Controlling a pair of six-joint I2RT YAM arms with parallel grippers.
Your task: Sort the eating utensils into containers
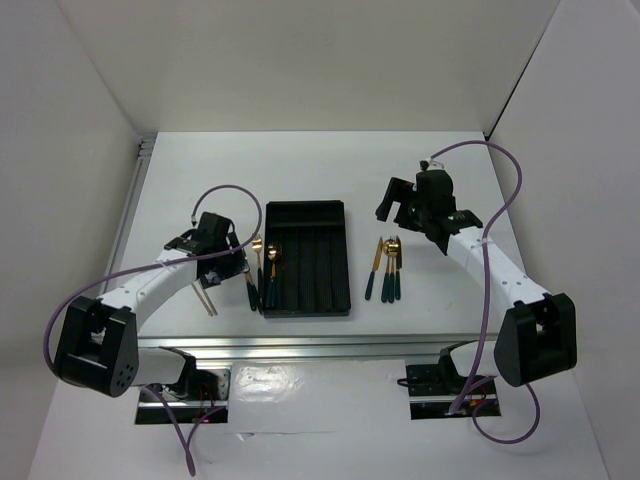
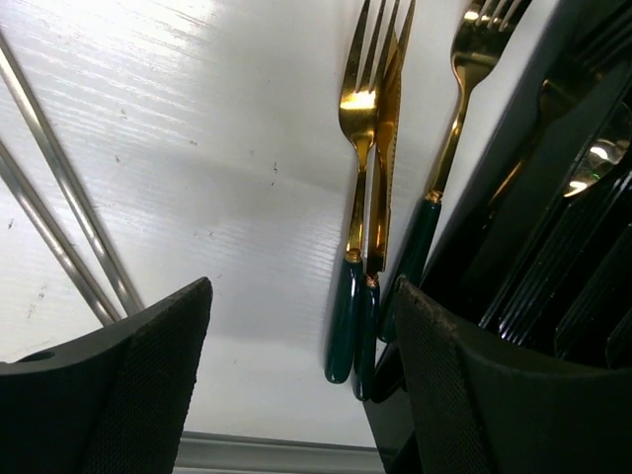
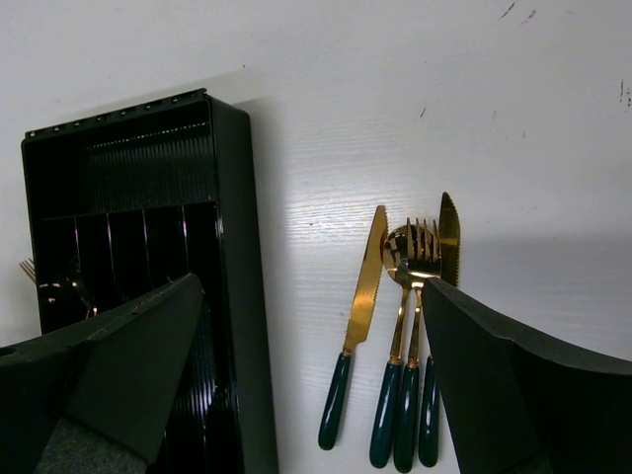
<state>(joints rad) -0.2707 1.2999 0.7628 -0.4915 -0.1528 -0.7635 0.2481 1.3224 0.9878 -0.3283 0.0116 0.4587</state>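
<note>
my left claw point(image 2: 301, 296) sits wide and empty, low over the fork and knife point(image 2: 367, 227) at centre frame beside the tray point(image 1: 306, 204), i'd guess to straddle a handle, while my right claw point(image 3: 311, 286) (also wide, empty) hovers above four utensils point(image 3: 407, 326) on the counter point(image 3: 494, 118) lower right.

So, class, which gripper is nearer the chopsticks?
Left. The left gripper hangs just beside the chopsticks, on the left side of the tray; the right gripper is beyond the tray, on its right side.
</note>
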